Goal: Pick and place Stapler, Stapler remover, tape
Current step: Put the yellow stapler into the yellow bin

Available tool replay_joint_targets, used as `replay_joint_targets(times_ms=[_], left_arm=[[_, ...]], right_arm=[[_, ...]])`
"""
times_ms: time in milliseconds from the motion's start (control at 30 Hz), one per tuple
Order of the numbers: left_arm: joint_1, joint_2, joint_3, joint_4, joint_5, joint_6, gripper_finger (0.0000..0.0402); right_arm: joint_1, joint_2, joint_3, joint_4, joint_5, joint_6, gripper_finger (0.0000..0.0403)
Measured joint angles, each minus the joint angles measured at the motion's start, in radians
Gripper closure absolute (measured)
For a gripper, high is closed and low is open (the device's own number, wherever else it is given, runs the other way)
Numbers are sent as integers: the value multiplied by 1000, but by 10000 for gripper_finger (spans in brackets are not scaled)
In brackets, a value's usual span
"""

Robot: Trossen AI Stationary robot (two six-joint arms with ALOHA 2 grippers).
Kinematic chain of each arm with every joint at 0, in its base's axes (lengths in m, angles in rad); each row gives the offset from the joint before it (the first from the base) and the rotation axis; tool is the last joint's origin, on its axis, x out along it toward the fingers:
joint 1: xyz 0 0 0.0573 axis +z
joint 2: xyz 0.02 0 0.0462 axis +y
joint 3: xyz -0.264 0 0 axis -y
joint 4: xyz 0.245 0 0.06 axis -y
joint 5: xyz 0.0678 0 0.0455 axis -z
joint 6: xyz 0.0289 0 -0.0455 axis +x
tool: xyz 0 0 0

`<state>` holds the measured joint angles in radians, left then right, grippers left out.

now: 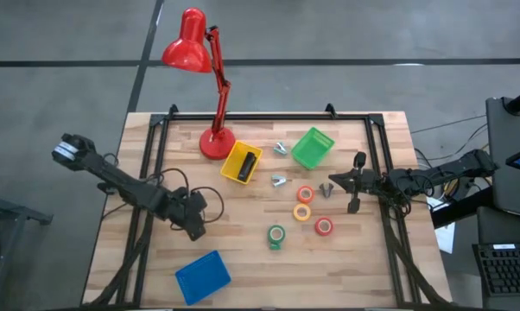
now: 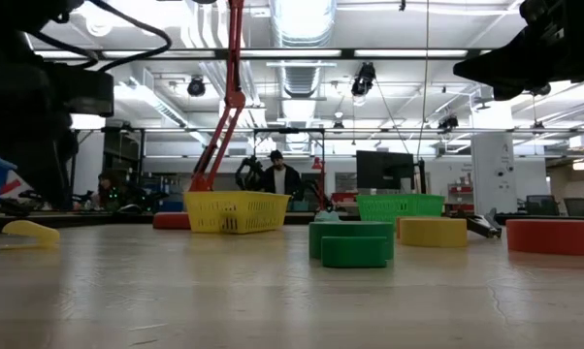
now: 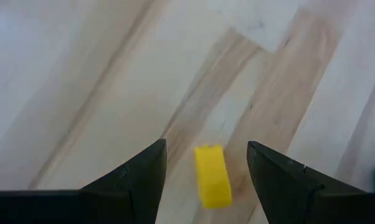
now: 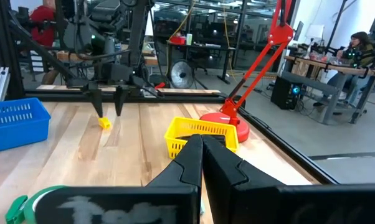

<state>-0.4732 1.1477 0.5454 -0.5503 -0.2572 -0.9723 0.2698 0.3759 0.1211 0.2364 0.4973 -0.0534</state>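
Note:
The black stapler lies inside the yellow basket. Four tape rolls lie flat on the table: orange, yellow, red, green. Two silvery claws lie near the baskets. My left gripper is open, pointing down, with one finger on either side of a tiny yellow stapler and not touching it. The right wrist view shows it hovering over that stapler. My right gripper is shut beside the orange roll and holds nothing.
A green basket stands at the far side, a blue bin near the front edge. The red desk lamp's base sits beside the yellow basket. Bare wood lies between the left gripper and the rolls. People sit in the room beyond.

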Motion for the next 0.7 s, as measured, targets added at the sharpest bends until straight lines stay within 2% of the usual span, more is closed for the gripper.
replay_joint_targets(times_ms=[133,300,700], left_arm=[[-11,0,-21,1,8,-34,177],[-36,14,-45,79,19,-60,177],[-48,128,-40,87,14,-52,177]], right_arm=[[0,0,0,0,0,0,394],[0,0,0,0,0,0,394],[0,0,0,0,0,-2,394]])
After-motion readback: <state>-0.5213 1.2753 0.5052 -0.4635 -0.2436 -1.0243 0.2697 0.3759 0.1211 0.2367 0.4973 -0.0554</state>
